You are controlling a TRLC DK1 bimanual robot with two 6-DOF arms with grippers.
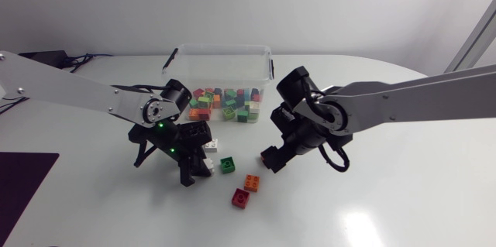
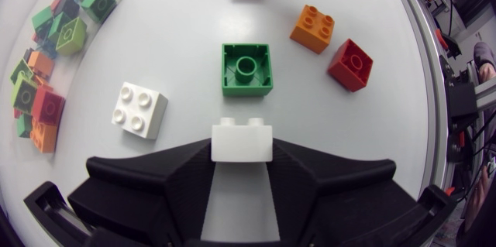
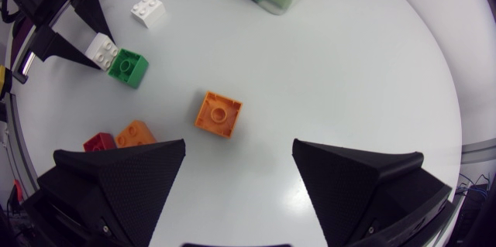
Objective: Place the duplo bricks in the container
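Note:
My left gripper (image 2: 242, 152) is shut on a small white brick (image 2: 242, 140) that rests on the table; the head view shows this gripper (image 1: 203, 168) low beside the green brick (image 1: 227, 165). Just ahead of it lie the green brick (image 2: 247, 69), a loose white brick (image 2: 139, 110), an orange brick (image 2: 313, 28) and a red brick (image 2: 349, 64). My right gripper (image 3: 239, 145) stands open over the table, with a second orange brick (image 3: 218, 114) lying just ahead of its fingers. The clear container (image 1: 260, 52) at the back holds several coloured bricks.
The container (image 3: 271, 3) lies beyond the loose white brick (image 3: 147, 9). My two grippers are close together, with the loose bricks between them. White tabletop stretches bare toward the front and right. A dark mat (image 1: 19, 185) lies at the front left.

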